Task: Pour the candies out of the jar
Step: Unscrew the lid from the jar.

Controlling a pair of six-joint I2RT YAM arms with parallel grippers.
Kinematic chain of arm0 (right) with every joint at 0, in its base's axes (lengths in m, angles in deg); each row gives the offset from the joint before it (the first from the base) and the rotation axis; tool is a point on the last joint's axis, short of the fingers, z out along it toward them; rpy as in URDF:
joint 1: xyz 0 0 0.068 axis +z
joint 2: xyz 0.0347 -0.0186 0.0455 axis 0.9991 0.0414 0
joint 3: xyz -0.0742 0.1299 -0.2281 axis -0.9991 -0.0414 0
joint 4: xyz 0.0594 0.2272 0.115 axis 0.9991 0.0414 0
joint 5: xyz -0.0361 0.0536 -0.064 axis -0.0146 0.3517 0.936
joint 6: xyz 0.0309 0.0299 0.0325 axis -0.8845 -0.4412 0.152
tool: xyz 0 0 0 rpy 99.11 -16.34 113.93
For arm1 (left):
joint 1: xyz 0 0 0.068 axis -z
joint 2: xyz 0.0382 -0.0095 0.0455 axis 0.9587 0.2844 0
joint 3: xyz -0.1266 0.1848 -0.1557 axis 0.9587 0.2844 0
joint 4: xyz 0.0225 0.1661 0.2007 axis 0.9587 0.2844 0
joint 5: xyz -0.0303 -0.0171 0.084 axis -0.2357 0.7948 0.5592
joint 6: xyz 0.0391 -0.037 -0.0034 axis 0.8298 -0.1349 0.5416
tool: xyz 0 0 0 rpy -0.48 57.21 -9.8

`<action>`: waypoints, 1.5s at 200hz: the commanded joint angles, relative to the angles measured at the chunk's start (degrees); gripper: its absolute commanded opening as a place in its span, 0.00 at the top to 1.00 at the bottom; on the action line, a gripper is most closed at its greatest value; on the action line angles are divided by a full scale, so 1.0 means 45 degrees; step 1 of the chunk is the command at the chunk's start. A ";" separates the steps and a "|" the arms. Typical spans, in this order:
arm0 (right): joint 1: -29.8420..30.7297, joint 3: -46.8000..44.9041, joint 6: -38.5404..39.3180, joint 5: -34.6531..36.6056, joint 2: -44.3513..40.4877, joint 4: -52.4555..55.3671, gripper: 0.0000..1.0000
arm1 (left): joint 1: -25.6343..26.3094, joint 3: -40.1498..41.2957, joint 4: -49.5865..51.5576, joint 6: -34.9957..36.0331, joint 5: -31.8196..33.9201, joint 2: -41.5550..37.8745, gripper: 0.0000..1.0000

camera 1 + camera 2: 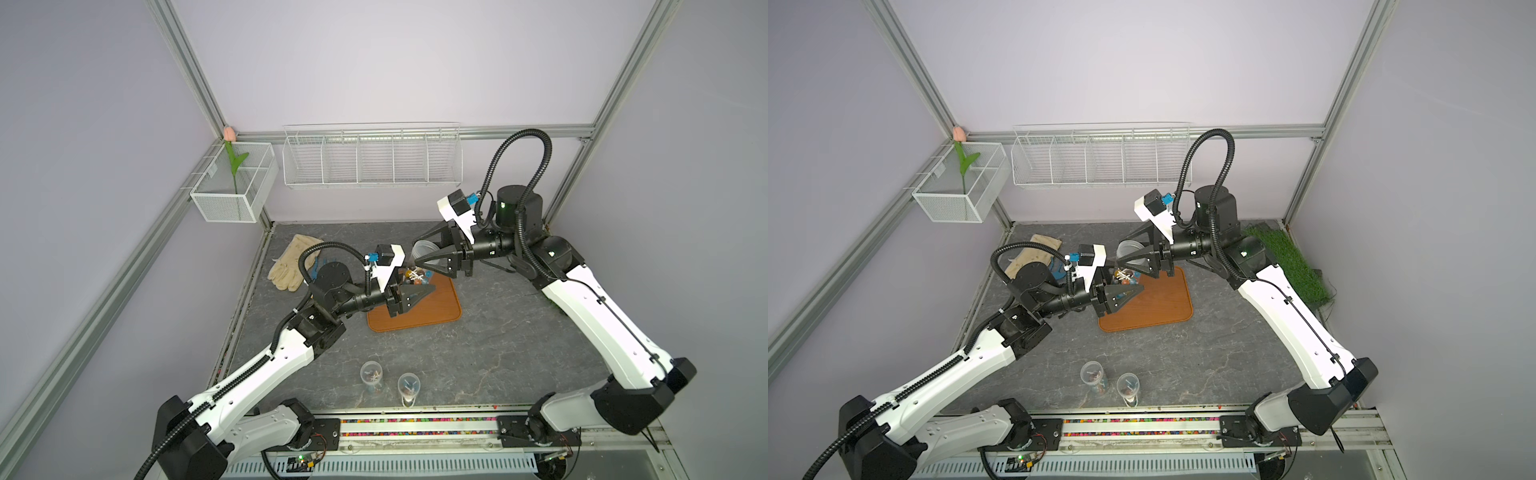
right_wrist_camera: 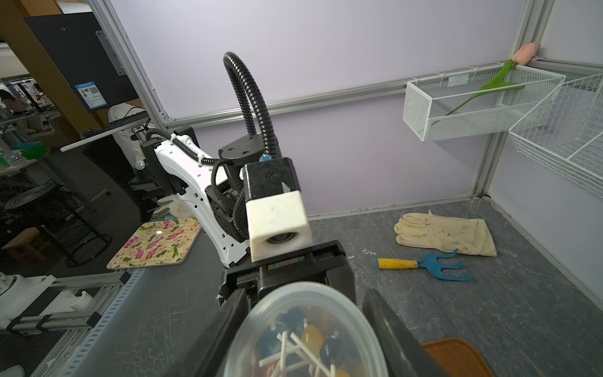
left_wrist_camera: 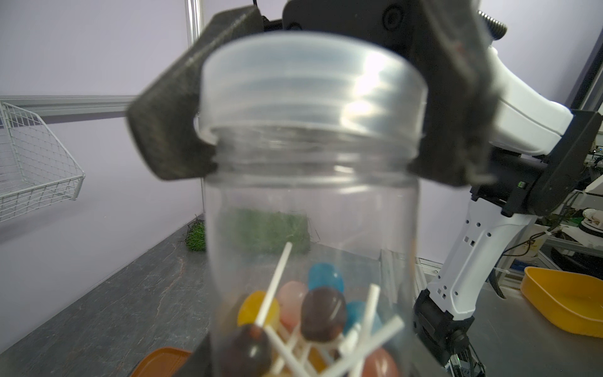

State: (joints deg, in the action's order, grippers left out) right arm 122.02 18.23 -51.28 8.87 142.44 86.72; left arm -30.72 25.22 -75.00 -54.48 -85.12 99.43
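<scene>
The grey stone-patterned counter (image 1: 478,353) carries a brown tray (image 1: 440,309), and both arms meet over the tray. The left gripper (image 1: 422,286) lies level at the tray's left side, its jaws closed on the body of the clear plastic jar (image 3: 310,212), holding it upright high above the tray. This grip likely serves as the anchor, so the jar cannot turn or tip while its top is worked. The right gripper (image 1: 417,252) reaches from beyond the tray's far right side, its jaws pressed against opposite sides of the translucent screw lid (image 3: 310,91). In the left wrist view the jar's threads show bare beneath the lid's rim, so the lid appears unscrewed and raised. Whether it touches the neck cannot be told. The candies (image 3: 323,310), small lollipops with blue, brown, orange and pink heads on white sticks, lie heaped in the jar's bottom, all inside. Pouring has not begun. The lid probably has to come clear before the left arm can tip the jar over the tray.
</scene>
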 commanded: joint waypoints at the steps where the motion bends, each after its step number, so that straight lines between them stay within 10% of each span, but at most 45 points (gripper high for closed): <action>1: 0.0327 0.0186 0.0039 -0.0316 0.0153 0.0383 0.40 | 0.0004 0.0082 -0.0716 -0.0356 0.0028 0.0153 0.57; 96: 0.0389 0.0274 -0.0023 -0.0291 0.0227 0.0564 0.32 | 0.0009 0.0137 -0.0783 -0.0435 0.0006 0.0072 0.57; 164: 0.0387 0.0360 -0.0214 0.0083 0.0022 0.0252 0.00 | 0.0009 0.0276 -0.0775 -0.0382 0.0096 -0.0002 0.57; 300: 0.0248 0.0241 -0.2295 0.2623 -0.0622 -0.0119 0.11 | 0.0008 0.0630 -0.0832 -0.0179 0.1148 -0.0284 0.57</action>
State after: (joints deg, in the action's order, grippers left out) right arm 123.33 19.12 -56.73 16.54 142.22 88.91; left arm -30.67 27.14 -76.13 -55.46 -81.99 99.74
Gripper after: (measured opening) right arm 0.885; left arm 0.547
